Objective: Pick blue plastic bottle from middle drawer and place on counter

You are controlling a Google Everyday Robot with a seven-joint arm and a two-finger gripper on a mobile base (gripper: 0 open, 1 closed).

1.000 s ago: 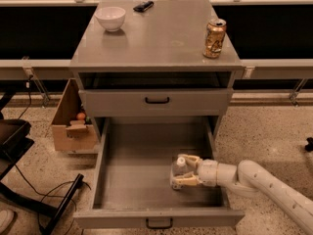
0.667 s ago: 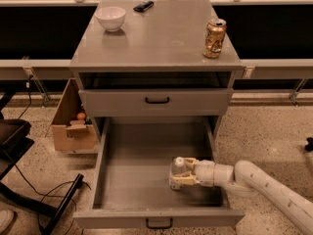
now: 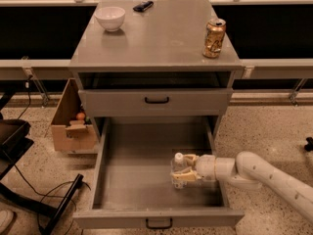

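The pincer (image 3: 182,166) squeezes the bottle (image 3: 177,170) standing in the open drawer (image 3: 137,180), so it can lift it up to the bench (image 3: 156,38).

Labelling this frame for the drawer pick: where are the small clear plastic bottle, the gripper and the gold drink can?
Small clear plastic bottle (image 3: 179,157), camera view, white cap.
Gripper (image 3: 187,168), camera view, its tip, in the open grey lower drawer (image 3: 142,185).
Gold drink can (image 3: 214,38), camera view, side wall.

One can (image 3: 214,32), two drawers (image 3: 122,102) (image 3: 139,173), one pincer (image 3: 185,167) round one bottle (image 3: 176,173)
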